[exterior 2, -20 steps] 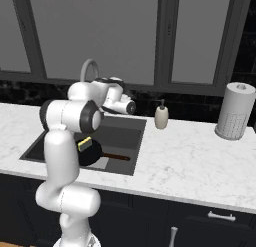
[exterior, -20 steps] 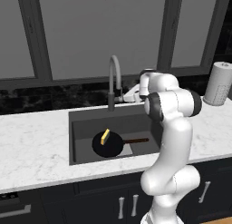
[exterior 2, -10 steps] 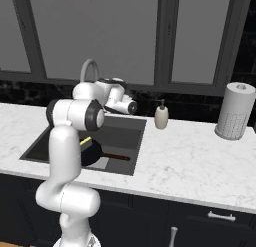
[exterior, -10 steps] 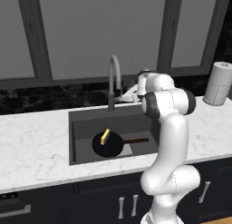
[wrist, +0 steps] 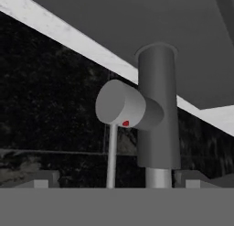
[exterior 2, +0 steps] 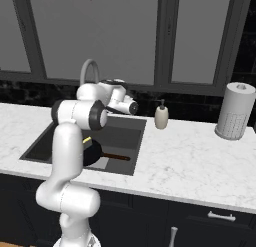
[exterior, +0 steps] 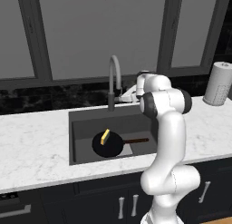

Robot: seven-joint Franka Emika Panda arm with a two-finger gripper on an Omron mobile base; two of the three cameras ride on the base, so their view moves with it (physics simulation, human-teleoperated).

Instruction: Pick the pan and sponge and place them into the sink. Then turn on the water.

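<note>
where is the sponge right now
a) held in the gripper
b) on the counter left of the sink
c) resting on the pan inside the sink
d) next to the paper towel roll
c: the yellow sponge lies on the black pan, which sits on the bottom of the sink.

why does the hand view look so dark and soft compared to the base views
Hand view: rolled and pressed close to the faucet, so its grey body looms against black backsplash, edges soft. Left base view: evenly lit, pan and sponge crisp in the sink. Right base view: flat light, no glare.
</note>
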